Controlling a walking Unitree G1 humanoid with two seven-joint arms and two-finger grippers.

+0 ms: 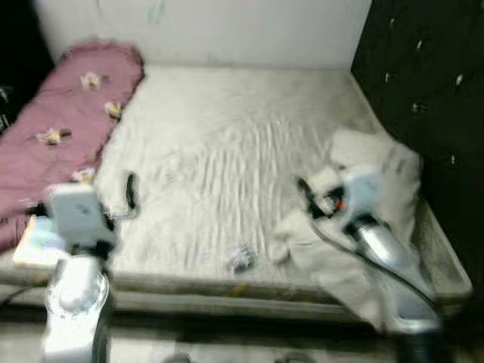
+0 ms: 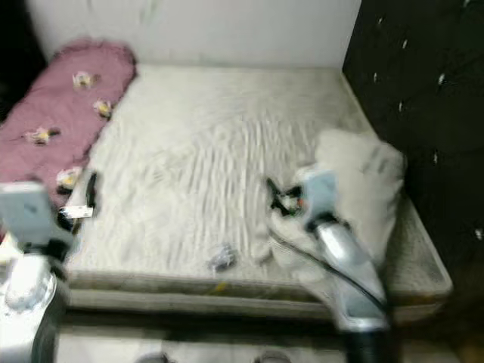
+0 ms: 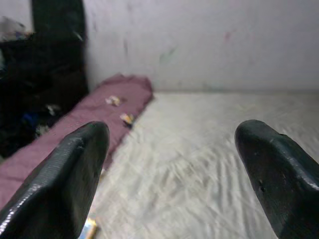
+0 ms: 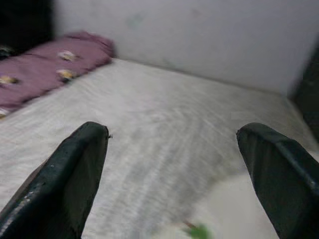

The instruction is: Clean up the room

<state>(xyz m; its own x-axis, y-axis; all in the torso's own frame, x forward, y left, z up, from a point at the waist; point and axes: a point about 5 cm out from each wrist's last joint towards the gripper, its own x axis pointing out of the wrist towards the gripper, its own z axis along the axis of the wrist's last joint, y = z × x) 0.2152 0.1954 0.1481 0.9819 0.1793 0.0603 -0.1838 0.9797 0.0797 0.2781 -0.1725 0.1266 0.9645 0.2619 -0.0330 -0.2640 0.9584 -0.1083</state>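
A bed with a wrinkled white sheet [image 1: 227,151] lies before me. A rumpled white cloth [image 1: 393,170] is heaped on its right side and hangs over the front edge. Near the front edge lies a small crumpled grey wrapper [image 1: 240,259]. My right gripper [image 1: 306,198] hovers open just left of the white cloth, its fingers [image 4: 75,169] wide apart with nothing between them. Above the bed's front left corner, my left gripper [image 1: 127,198] is also open and empty, fingers [image 3: 70,174] spread. The views are blurred.
A purple blanket [image 1: 60,113] with small yellow patterns runs along the bed's left side. A dark tufted panel [image 1: 423,76] stands on the right, a white wall [image 1: 227,30] behind. Something flat and colourful [image 1: 34,242] lies at the front left corner. A small yellow scrap [image 1: 238,288] sits on the mattress edge.
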